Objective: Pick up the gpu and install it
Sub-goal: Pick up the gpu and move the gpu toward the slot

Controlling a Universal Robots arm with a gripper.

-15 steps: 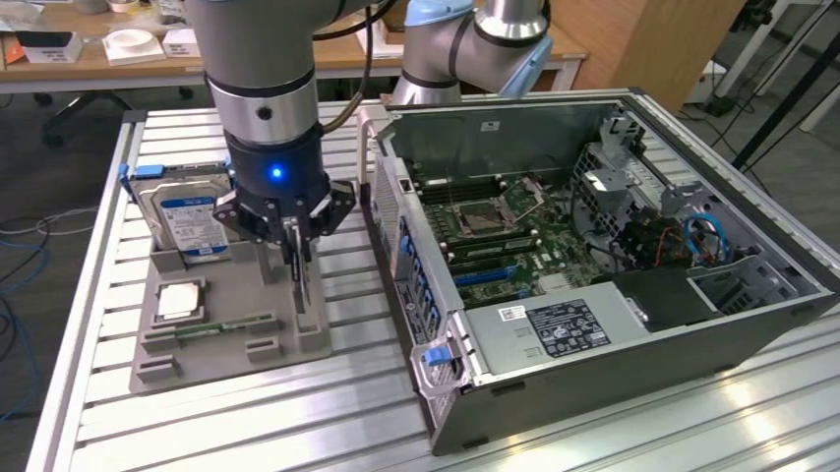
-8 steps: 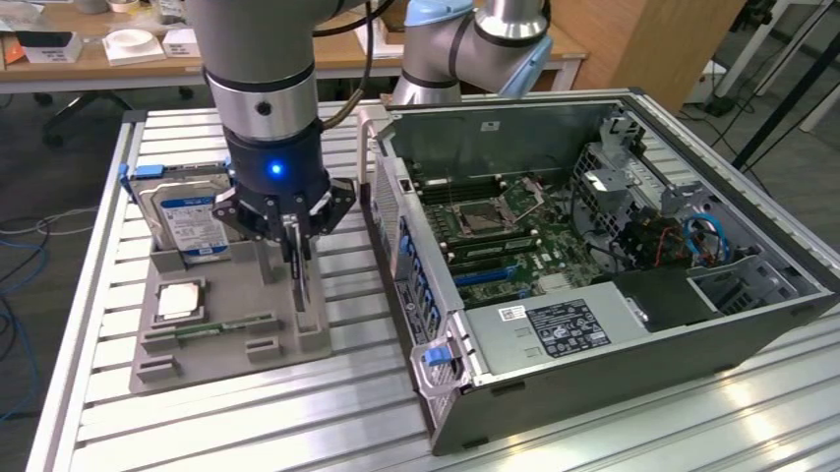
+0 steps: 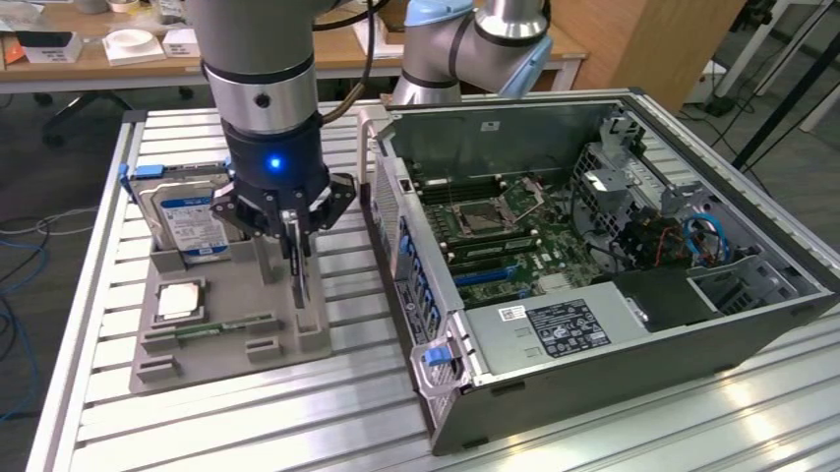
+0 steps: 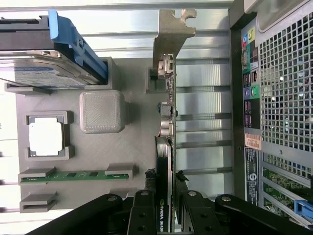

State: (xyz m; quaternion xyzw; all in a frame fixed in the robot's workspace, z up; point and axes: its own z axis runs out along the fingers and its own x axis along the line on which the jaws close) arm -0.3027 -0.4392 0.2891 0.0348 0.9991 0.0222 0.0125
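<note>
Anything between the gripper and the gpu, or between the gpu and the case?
Nothing at the gripper: it is closed on the thin black gpu card, hanging on edge above the grey tray. Toward the green motherboard, the open black computer case's perforated rear wall stands between; its top is open.

The exterior view looks obliquely down over the counter from farther off, the wrist view close and straight down past the end effector, both sharing the grey tray and computer case.

The thin dark gpu, silver-bracketed, hangs on edge above the grey holder, apparently pinched by the gripper.
</note>
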